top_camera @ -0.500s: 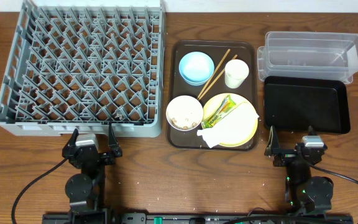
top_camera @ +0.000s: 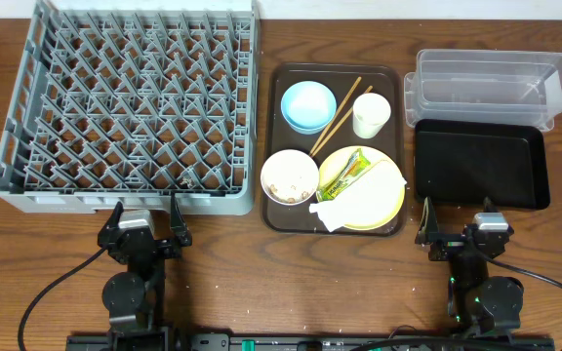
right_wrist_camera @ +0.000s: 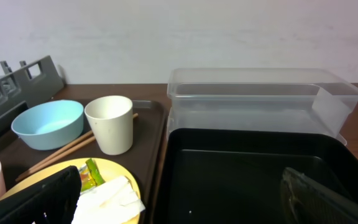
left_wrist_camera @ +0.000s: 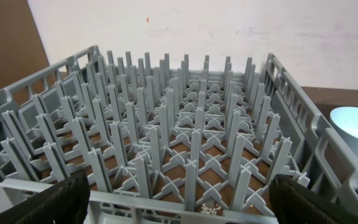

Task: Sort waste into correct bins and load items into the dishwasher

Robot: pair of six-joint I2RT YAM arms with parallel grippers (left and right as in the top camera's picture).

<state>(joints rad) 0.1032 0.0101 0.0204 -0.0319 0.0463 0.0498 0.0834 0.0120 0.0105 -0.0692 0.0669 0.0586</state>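
On the brown serving tray (top_camera: 383, 78) sit a yellow plate (top_camera: 386, 203) carrying a green-and-yellow wrapper (top_camera: 347, 173) and a white napkin (top_camera: 357, 202), a white bowl (top_camera: 289, 176) with crumbs, a light blue bowl (top_camera: 307, 105), a white cup (top_camera: 371, 114) and chopsticks (top_camera: 335, 115). The grey dish rack (top_camera: 130, 102) is at left; the clear tub (top_camera: 491, 86) and black tray (top_camera: 480, 163) at right. My left gripper (top_camera: 145, 226) is open before the rack's front wall (left_wrist_camera: 179, 198). My right gripper (top_camera: 461, 226) is open before the black tray (right_wrist_camera: 247, 168), the plate (right_wrist_camera: 114, 171) at its left.
The tub (right_wrist_camera: 260, 96) stands behind the black tray. The cup (right_wrist_camera: 109, 123), blue bowl (right_wrist_camera: 47, 123) and chopsticks (right_wrist_camera: 61, 152) show in the right wrist view. The blue bowl (left_wrist_camera: 356, 127) shows right of the rack in the left wrist view. A white wall is behind.
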